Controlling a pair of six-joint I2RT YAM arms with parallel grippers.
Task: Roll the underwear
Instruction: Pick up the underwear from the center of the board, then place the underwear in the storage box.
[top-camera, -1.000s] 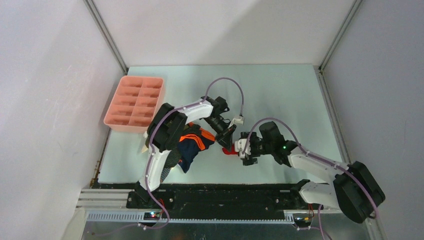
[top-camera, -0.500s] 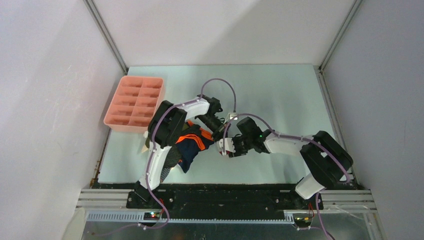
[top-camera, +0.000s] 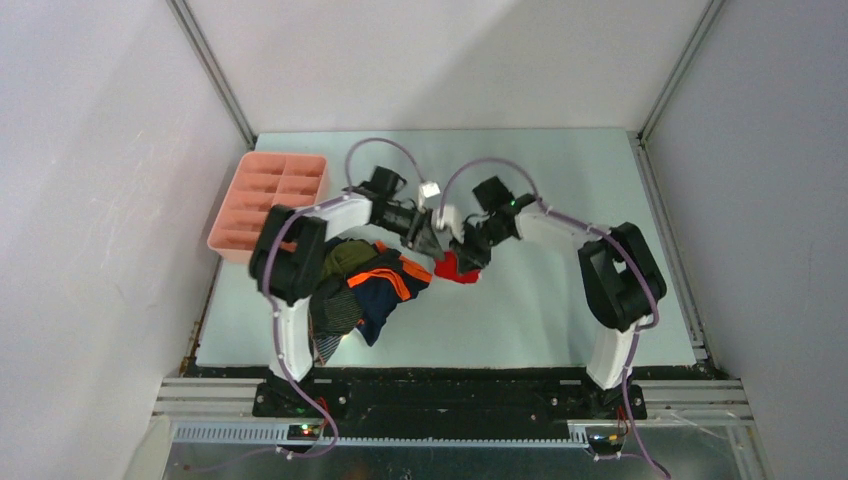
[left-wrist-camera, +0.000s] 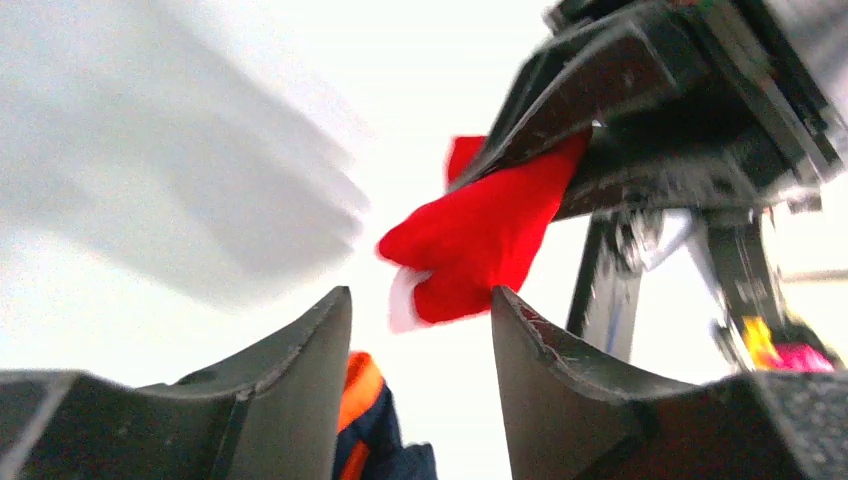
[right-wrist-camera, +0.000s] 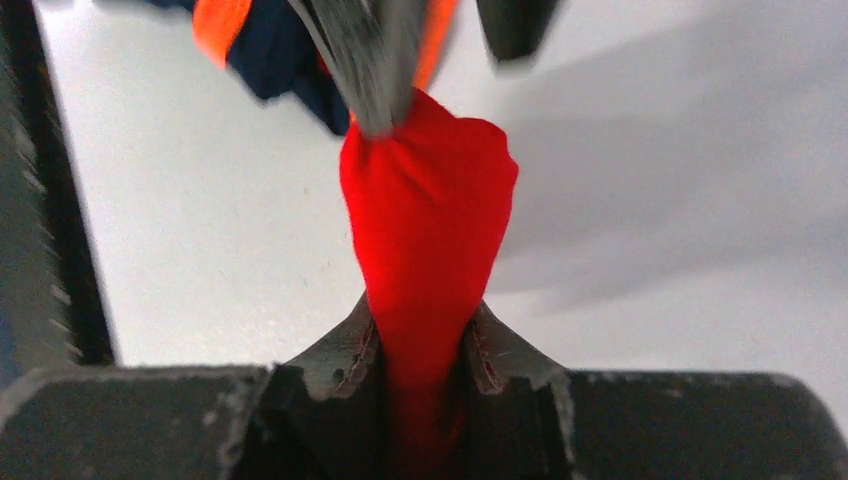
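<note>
Top external view: the two arms meet over the middle of the bench (top-camera: 560, 300), the left arm (top-camera: 340, 212) reaching in from the left and the right arm (top-camera: 545, 225) from the right. A red brief (top-camera: 457, 267) hangs bunched between their tips, just right of the pile.

The right wrist view shows the right jaws clamped on the red brief (right-wrist-camera: 425, 230). The cloth is pinched narrow between the two pads and swells into a rounded lump beyond them. At the far end of that lump sits a blurred grey finger of the left arm (right-wrist-camera: 370, 60). Whether it touches the cloth cannot be told.

The left wrist view shows the left jaws standing apart with nothing between them. The red brief (left-wrist-camera: 480, 240), with a white edge at its lower left, hangs out ahead of the gap, held from the right by the other arm's dark fingers (left-wrist-camera: 560, 110).

The rest of the underwear lies heaped at the left of the bench, near the left arm's base. A navy brief with orange bands (top-camera: 385, 285) is on top towards the right, an olive green one (top-camera: 345, 255) is behind it, and a dark grey striped one (top-camera: 335, 315) is nearest. A pink tray (top-camera: 290, 158) sits at the far left of the bench.
</note>
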